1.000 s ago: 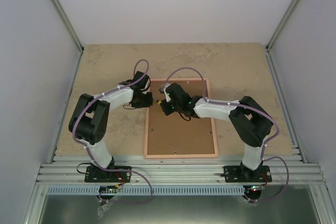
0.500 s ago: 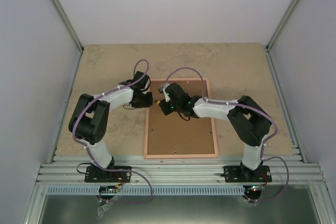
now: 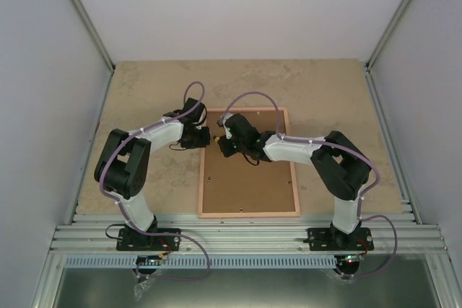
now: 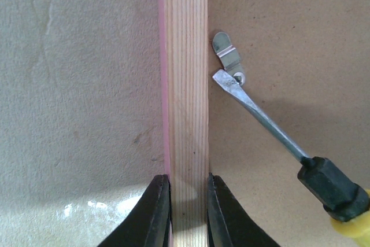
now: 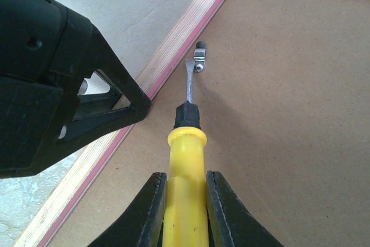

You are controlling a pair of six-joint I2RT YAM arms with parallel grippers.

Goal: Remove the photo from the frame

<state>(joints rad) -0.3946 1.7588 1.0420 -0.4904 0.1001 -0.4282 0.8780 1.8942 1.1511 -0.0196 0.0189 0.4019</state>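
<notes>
Two fingers (image 4: 155,215) of left claw (image 4: 186,182) pinch frame (image 4: 184,73).

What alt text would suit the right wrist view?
The right gripper holds a yellow screwdriver, its tip at a small metal clip on the brown backing board. The left gripper clamps the rail of the frame alongside.
</notes>
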